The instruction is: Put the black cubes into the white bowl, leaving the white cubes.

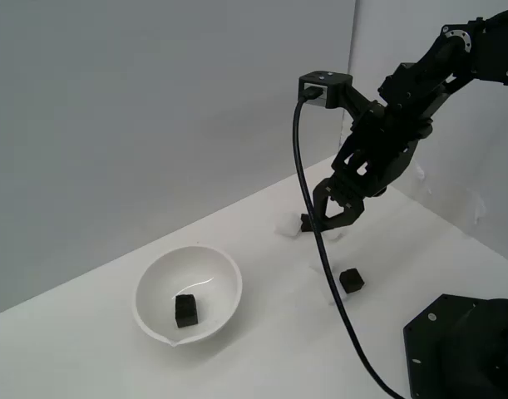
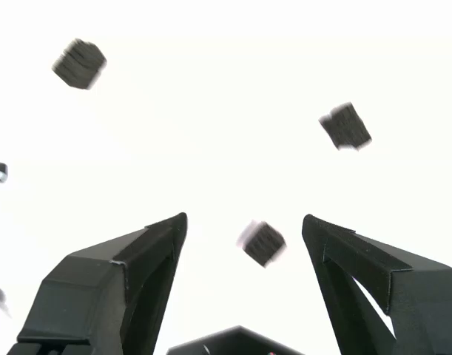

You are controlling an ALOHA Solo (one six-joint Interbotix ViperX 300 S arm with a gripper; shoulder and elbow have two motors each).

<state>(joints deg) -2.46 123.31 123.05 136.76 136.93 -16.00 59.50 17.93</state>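
Between claw [image 2: 244, 225] fingers, nothing

1. The white bowl [image 1: 188, 293] was round and glossy, standing upright on the white surface toward the exterior view's left
2. One black cube [image 1: 185, 309] lay inside the bowl, on its floor
3. A second black cube [image 1: 352, 280] sat on the surface, well apart from the bowl toward the exterior view's right
4. A third black cube [image 2: 263, 243] showed blurred in the wrist view, apart from the others
5. One white cube [image 1: 286, 225] lay faint on the surface, beyond the second black cube
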